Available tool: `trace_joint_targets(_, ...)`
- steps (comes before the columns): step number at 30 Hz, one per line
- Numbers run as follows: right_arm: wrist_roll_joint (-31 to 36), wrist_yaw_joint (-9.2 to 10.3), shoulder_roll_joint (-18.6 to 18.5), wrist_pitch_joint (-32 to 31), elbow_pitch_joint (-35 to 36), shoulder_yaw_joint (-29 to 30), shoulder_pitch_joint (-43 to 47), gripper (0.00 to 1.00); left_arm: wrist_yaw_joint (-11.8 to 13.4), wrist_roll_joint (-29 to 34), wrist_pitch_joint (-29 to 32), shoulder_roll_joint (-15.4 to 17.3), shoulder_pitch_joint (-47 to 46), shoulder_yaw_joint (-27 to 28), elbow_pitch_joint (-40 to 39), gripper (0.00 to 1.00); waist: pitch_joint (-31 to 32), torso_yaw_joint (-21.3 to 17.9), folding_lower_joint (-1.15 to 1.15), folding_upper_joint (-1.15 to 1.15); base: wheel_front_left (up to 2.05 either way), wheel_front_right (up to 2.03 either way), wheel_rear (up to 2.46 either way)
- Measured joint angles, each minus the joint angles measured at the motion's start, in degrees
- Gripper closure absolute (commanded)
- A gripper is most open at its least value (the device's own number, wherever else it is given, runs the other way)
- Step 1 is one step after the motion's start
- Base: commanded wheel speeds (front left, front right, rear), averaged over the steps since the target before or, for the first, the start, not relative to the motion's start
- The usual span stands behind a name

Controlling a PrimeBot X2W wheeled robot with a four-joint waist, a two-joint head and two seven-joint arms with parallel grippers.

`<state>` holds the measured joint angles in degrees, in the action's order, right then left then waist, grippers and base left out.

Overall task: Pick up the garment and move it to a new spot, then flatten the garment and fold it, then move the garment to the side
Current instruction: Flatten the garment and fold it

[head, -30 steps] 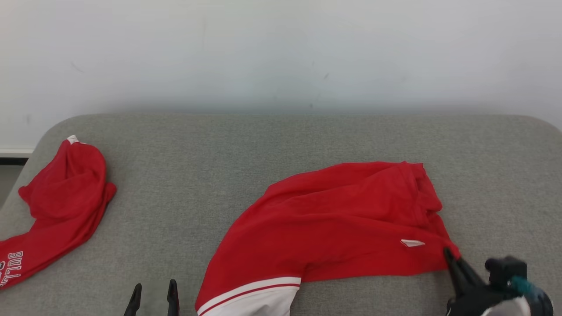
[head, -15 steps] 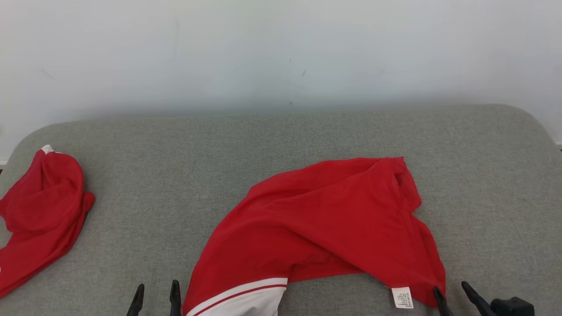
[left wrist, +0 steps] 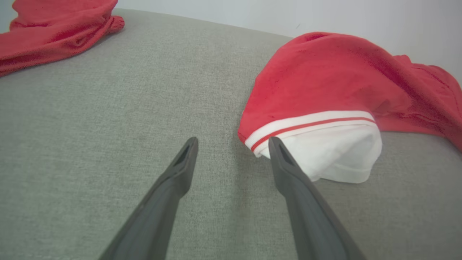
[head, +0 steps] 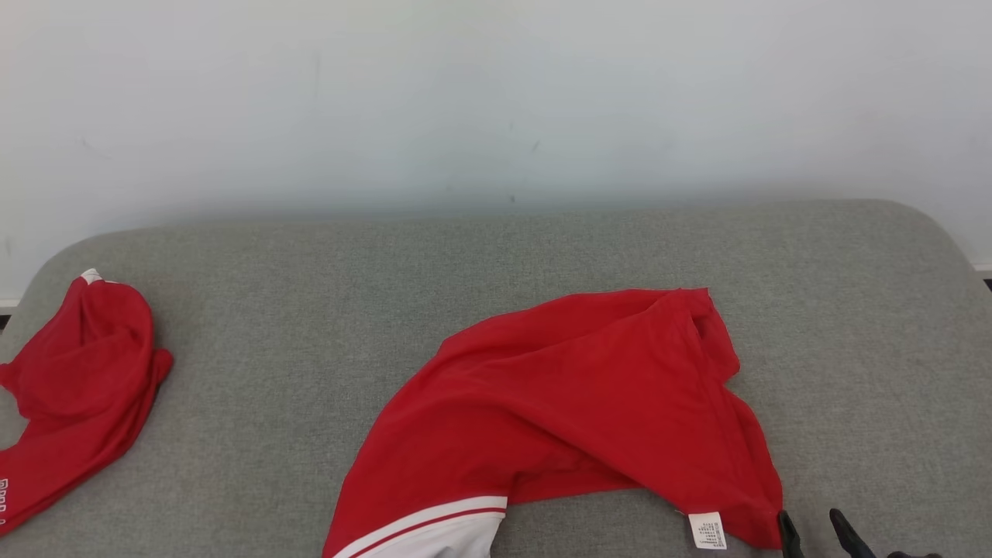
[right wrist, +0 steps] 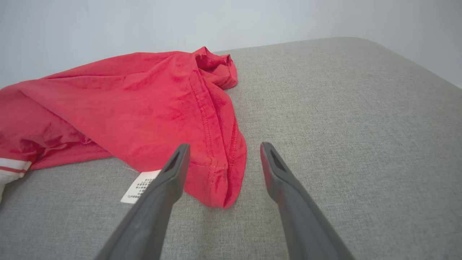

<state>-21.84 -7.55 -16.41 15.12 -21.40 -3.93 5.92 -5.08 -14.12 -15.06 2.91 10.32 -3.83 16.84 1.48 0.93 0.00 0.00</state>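
The garment (head: 573, 411) is a red shirt with a white, red-striped cuff (head: 434, 535), lying crumpled on the grey padded surface (head: 310, 294) in the head view. My right gripper (head: 814, 531) is open at its front right corner, beside a white label (head: 707, 531). In the right wrist view the right gripper (right wrist: 223, 148) straddles the hem corner of the garment (right wrist: 126, 108) without pinching it. My left gripper (left wrist: 234, 141) is open and empty over bare fabric, its right finger just beside the white cuff (left wrist: 325, 144) of the garment (left wrist: 343, 79).
A second red garment (head: 77, 387) with white lettering lies bunched at the far left edge, also at the top left in the left wrist view (left wrist: 54, 25). A pale wall (head: 496, 101) rises behind the surface, whose right corner is rounded.
My right gripper has opened and let go of the garment's right corner, which now lies lower at the front right with the label showing. The head view has shifted.
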Motion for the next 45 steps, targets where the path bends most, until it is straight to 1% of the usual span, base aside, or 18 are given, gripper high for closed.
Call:
trace_joint_targets(7, 1.7, 0.00, 2.6, 0.0, 0.0, 1.7, 0.9, 0.00, -1.3, -1.2, 0.0, 0.0, 0.1, -4.0, 6.7, 0.00, 0.3, -0.6, 0.00, 0.00, 0.00, 0.00, 0.00)
trace_joint_targets(10, 1.8, 0.00, 3.0, 0.0, 0.5, 2.6, 0.9, 0.00, -1.5, -2.3, 0.0, 0.0, -1.0, -5.7, 8.4, 0.00, 0.1, -0.9, 0.00, 0.00, 0.00, 0.00, 0.00)
trace_joint_targets(17, 2.1, 0.00, 3.3, 0.0, 1.6, 2.7, 0.9, 0.00, -1.9, -3.8, 0.0, 0.0, -5.3, -7.3, 10.6, 0.00, -0.3, -1.7, 0.00, 0.00, 0.00, 0.00, 0.00)
trace_joint_targets(18, 2.2, 0.00, 3.4, 0.0, 1.7, 2.7, 0.9, 0.00, -2.0, -4.5, 0.0, 0.0, -6.0, -7.4, 11.4, 0.55, -0.4, -1.7, 0.00, 0.00, 0.00, 0.00, 0.00)
trace_joint_targets(19, 2.3, 0.00, 3.6, 0.0, 1.9, 2.6, 0.9, 0.00, -2.0, -5.0, 0.0, 0.0, -7.5, -7.2, 12.2, 0.72, -0.6, -1.9, 0.00, 0.00, 0.00, 0.00, 0.00)
trace_joint_targets(20, 2.3, 0.00, 3.6, 0.0, 2.0, 2.6, 0.8, 0.00, -2.0, -4.8, 0.0, 0.0, -8.6, -6.9, 12.3, 1.00, -0.8, -2.0, 0.00, 0.00, 0.00, 0.00, 0.00)
trace_joint_targets(26, 2.8, 0.00, 4.1, 0.0, 2.4, 2.4, 0.0, 0.00, -2.3, -3.0, 0.0, 0.7, -13.8, -3.6, 10.9, 1.00, -1.4, -2.7, 0.00, 0.00, 0.00, 0.00, 0.00)
trace_joint_targets(29, 3.0, 0.00, 4.5, 0.0, 2.2, 2.0, -0.2, 0.00, -2.3, -3.0, 0.0, 1.5, -15.9, -3.8, 12.0, 1.00, -1.5, -3.3, 0.01, 0.00, 0.00, 0.00, 0.00)
trace_joint_targets(34, 3.3, 0.00, 5.1, 0.0, 1.8, 1.8, -0.9, 0.00, -2.3, -4.7, 0.0, 2.8, -17.8, -5.6, 17.2, 1.00, -1.7, -4.0, 0.00, 0.00, 0.00, 0.00, 0.00)
trace_joint_targets(35, 3.3, 0.00, 5.1, 0.0, 1.8, 1.8, -0.9, 0.00, -2.3, -4.7, 0.0, 2.8, -17.8, -5.6, 17.2, 1.00, -1.7, -4.0, 0.00, 0.00, 0.00, 0.00, 0.00)
trace_joint_targets(36, 3.3, 0.00, 5.3, 0.0, 1.8, 1.8, -1.0, 0.00, -2.3, -5.2, 0.0, 3.0, -17.9, -5.7, 17.7, 0.71, -1.7, -4.0, 0.00, 0.00, 0.00, 0.00, 0.00)
trace_joint_targets(37, 3.3, 0.00, 5.4, 0.0, 1.8, 1.8, -1.0, 0.00, -2.3, -5.6, 0.0, 3.0, -17.8, -5.8, 17.9, 0.33, -1.7, -4.0, 0.00, 0.00, 0.00, 0.00, 0.00)
trace_joint_targets(38, 3.3, 0.00, 5.4, 0.0, 1.8, 1.9, -0.9, 0.00, -2.4, -5.6, 0.0, 3.0, -17.8, -5.8, 17.8, 0.00, -1.7, -3.9, 0.00, 0.00, 0.00, 0.00, 0.00)
trace_joint_targets(45, 3.3, 0.00, 5.5, 0.0, 2.0, 2.7, -0.4, 0.00, -2.4, -6.1, 0.0, 2.2, -13.8, -5.5, 15.4, 0.00, -1.7, -2.7, 0.00, 0.00, 0.00, 0.00, 0.00)
